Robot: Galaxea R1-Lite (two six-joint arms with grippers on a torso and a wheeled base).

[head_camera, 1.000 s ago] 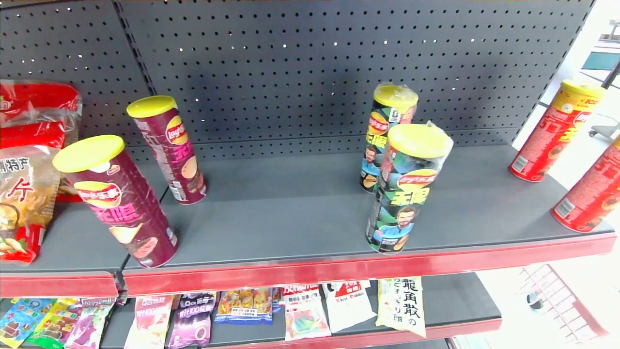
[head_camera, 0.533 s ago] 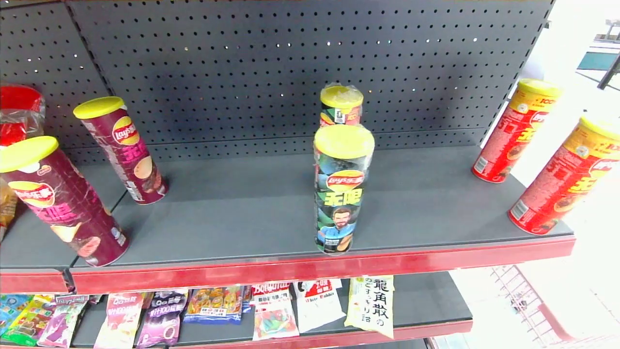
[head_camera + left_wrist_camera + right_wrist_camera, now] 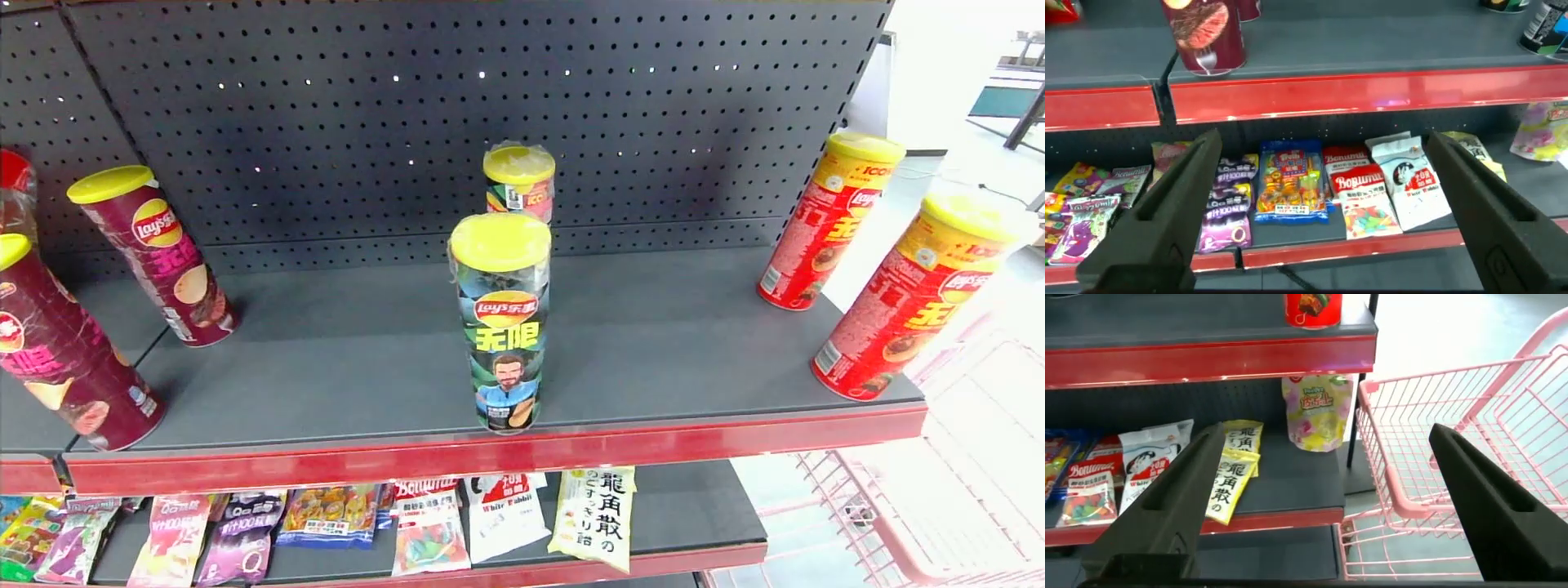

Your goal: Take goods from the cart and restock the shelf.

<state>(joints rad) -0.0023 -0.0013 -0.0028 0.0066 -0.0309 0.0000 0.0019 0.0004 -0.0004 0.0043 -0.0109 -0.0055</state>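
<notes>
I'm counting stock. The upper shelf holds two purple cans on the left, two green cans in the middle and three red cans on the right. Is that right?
No: the head view shows two red cans on the right, not three. The two purple cans on the left and the two green cans in the middle are correct.

left gripper spread wide, right gripper spread wide too

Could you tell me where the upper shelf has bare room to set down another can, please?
Two bare patches on the shelf: between the maroon cans and the green cans, and between the green cans and the red cans. The bags below lie crowded.
</notes>
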